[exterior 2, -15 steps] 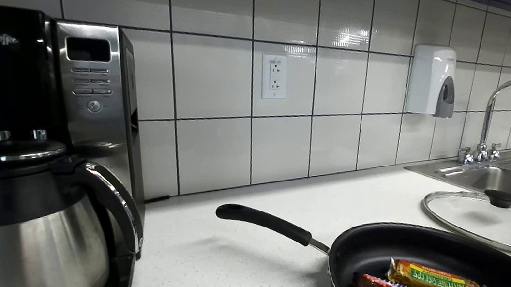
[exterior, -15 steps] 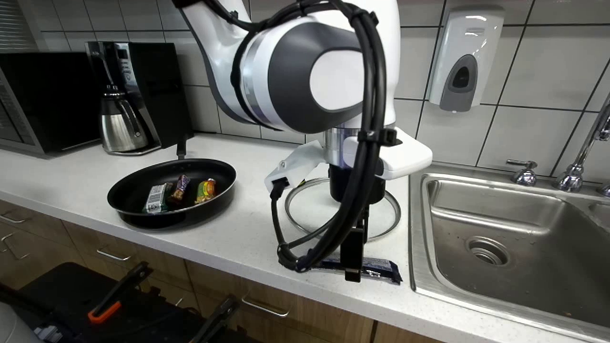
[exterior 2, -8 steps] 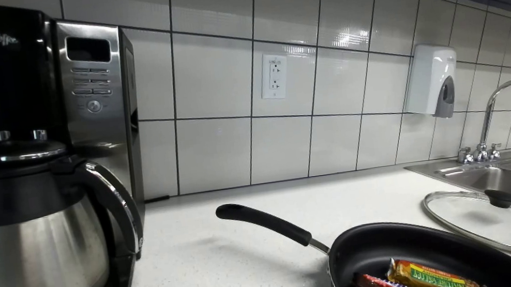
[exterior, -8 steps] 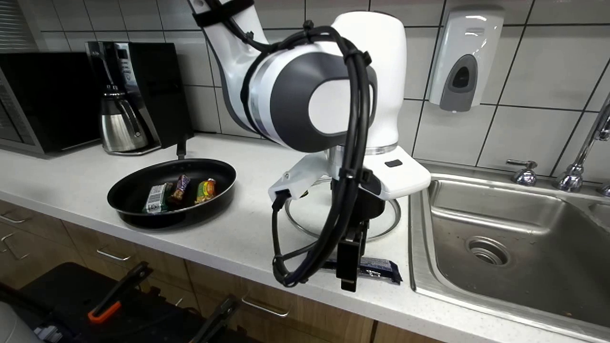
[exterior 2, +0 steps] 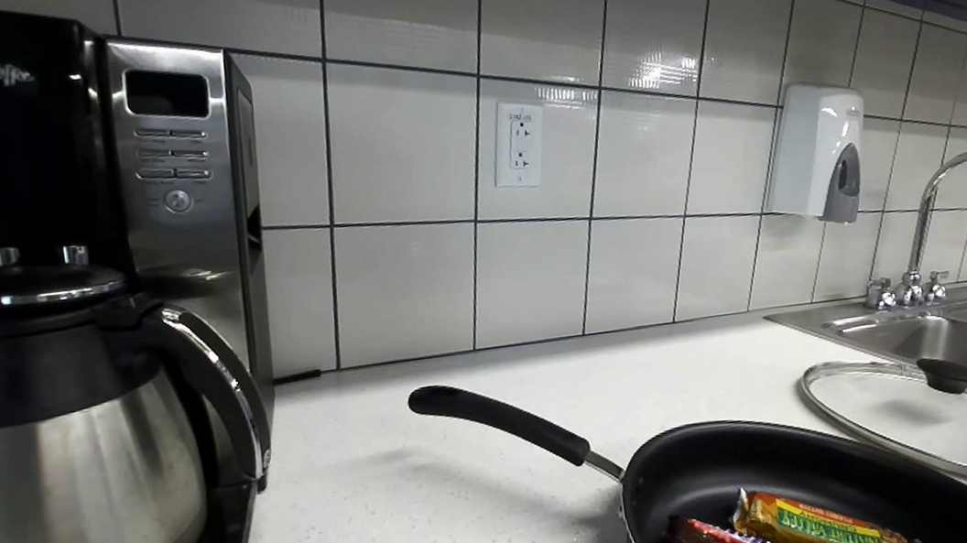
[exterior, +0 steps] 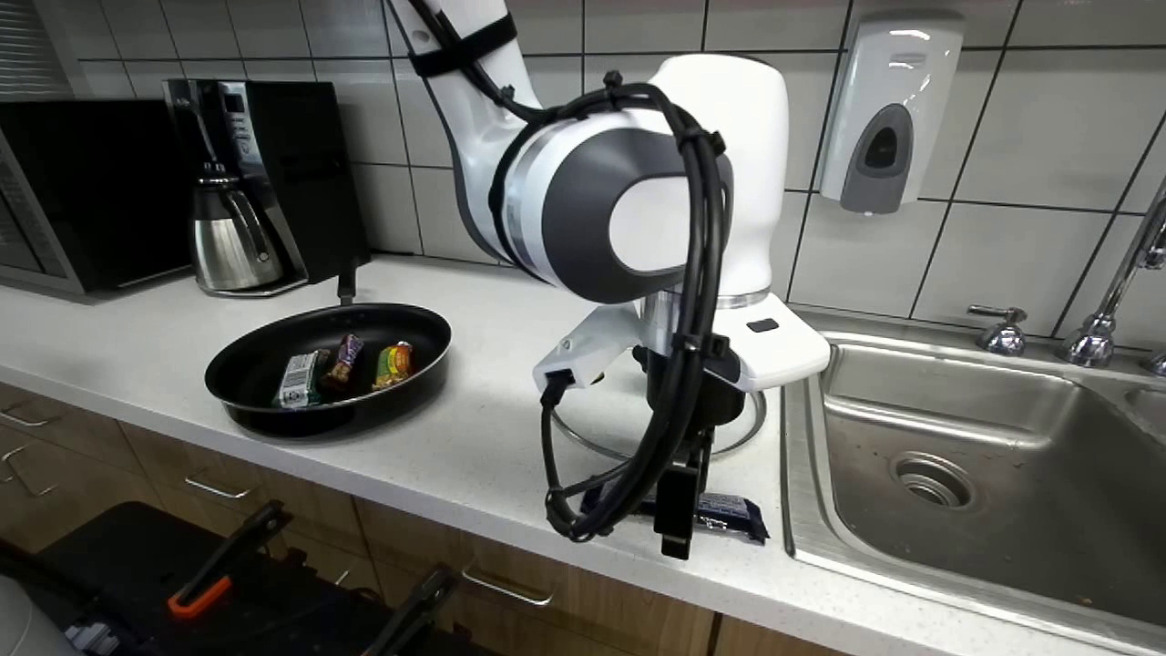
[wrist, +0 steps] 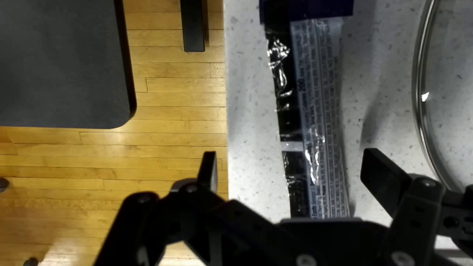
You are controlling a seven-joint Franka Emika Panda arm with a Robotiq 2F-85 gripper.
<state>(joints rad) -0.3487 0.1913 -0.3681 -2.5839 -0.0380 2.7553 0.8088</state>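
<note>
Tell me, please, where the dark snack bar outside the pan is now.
In the wrist view, the snack bar lies on the counter, framed by the open gripper, left of the glass lid; in an exterior view, it lies left of the sink.

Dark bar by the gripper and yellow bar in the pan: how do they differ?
The dark bar lies on the countertop, the yellow bar in the pan. The dark bar's wrapper has a pale printed panel; the yellow bar's has green lettering. The open gripper is near the dark bar, not the yellow bar. Both are wrapped and ungripped.
</note>
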